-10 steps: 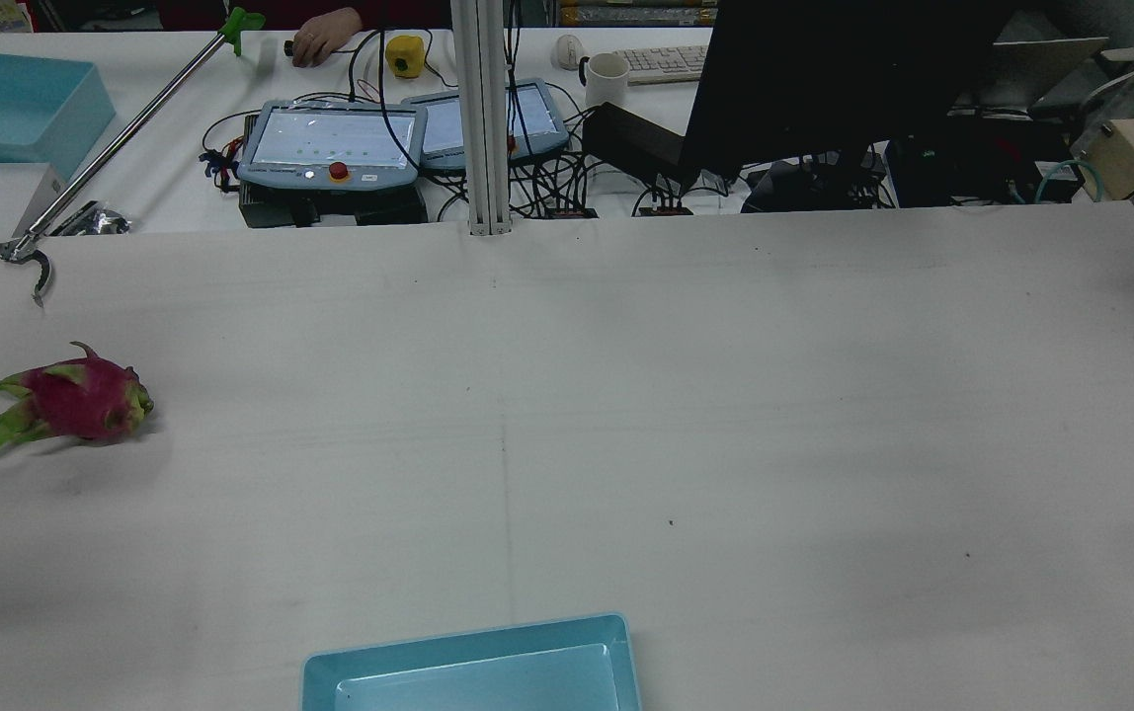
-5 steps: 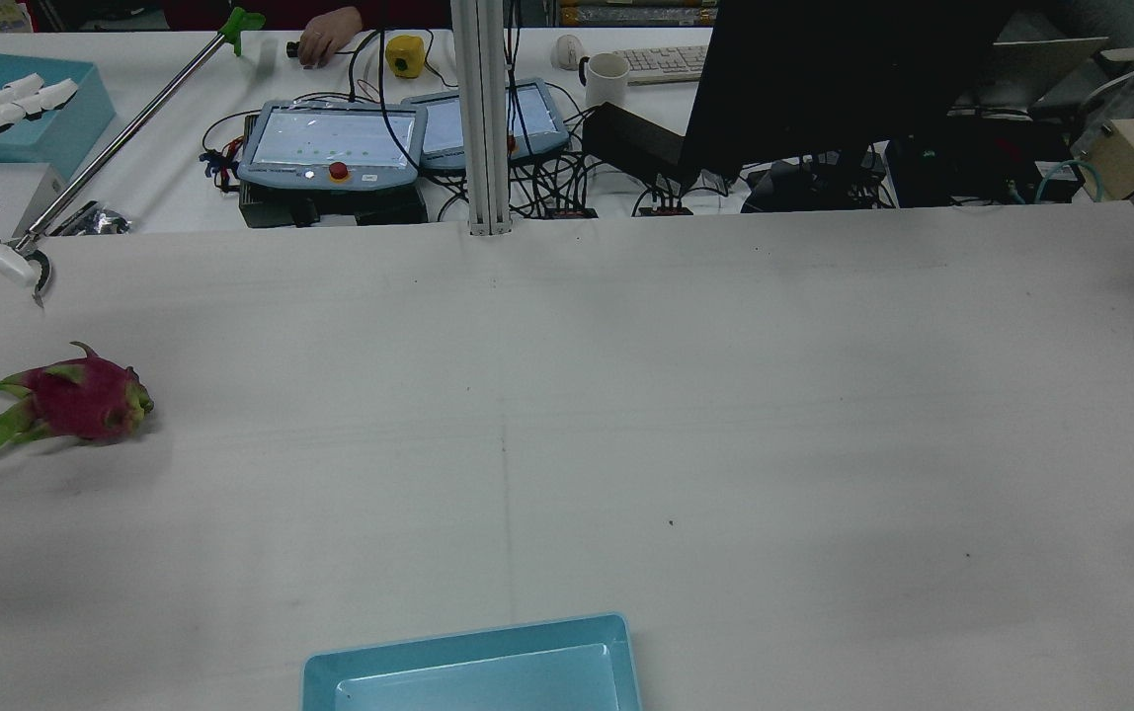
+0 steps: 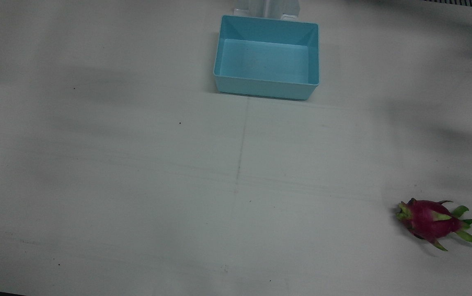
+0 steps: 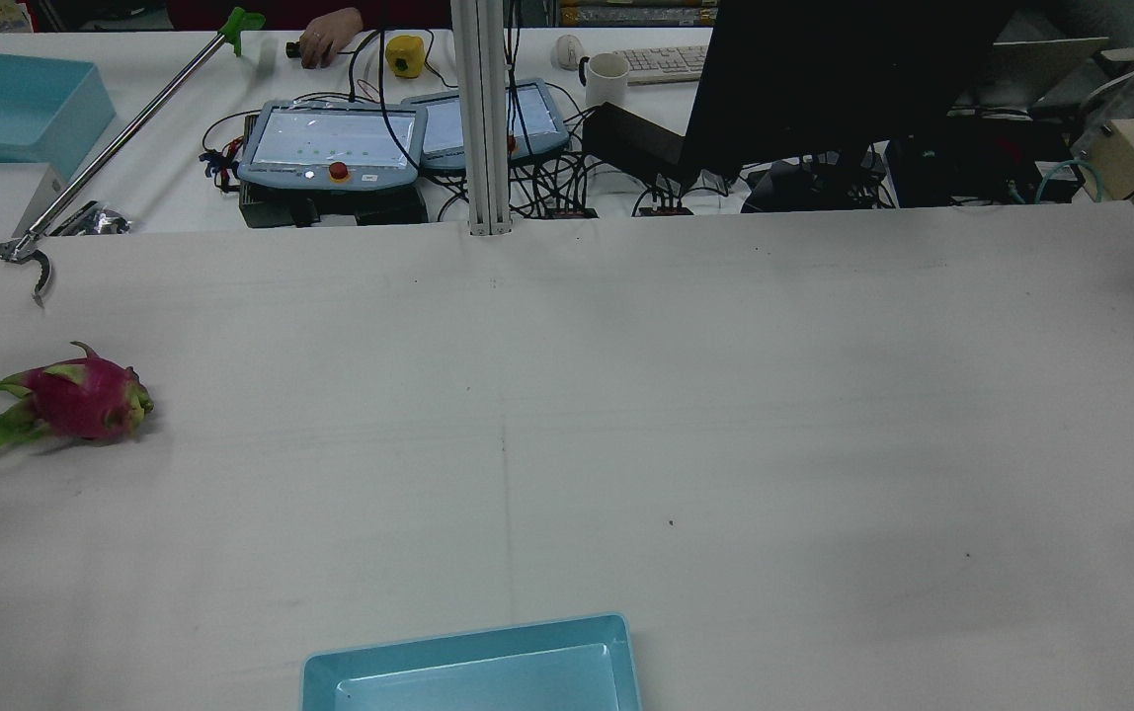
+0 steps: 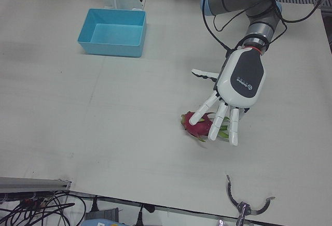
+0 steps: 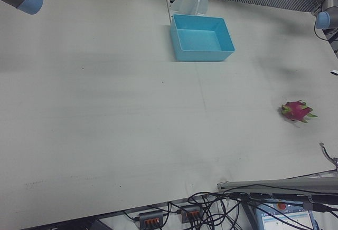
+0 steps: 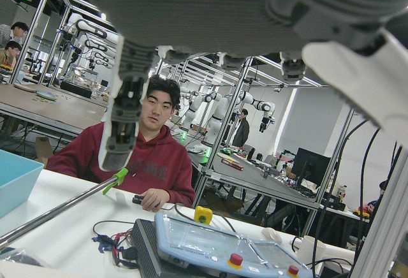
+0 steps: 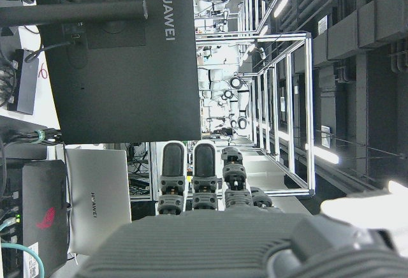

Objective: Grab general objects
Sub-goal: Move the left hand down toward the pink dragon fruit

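A pink dragon fruit (image 3: 431, 222) with green scales lies on the white table near its edge on the left arm's side. It also shows in the rear view (image 4: 78, 400) and the right-front view (image 6: 297, 111). In the left-front view my left hand (image 5: 241, 78) hovers over the fruit (image 5: 196, 128), open, fingers spread downward across it; I cannot tell whether they touch. Its fingers (image 7: 126, 115) hang free in the left hand view. My right hand (image 8: 204, 182) shows only in its own view, raised, fingers straight and holding nothing.
An empty light-blue bin (image 3: 267, 92) stands at the robot's side of the table, centre (image 5: 111, 47). A reach-grabber's claw (image 4: 19, 259) lies at the far edge beyond the fruit. Teach pendants (image 4: 330, 143), cables and a second blue bin (image 4: 19, 114) sit on the operators' desk.
Half a second ago white fingers of the left hand reached in at the rear view's left edge; now only small tips show there. The dragon fruit has not moved.
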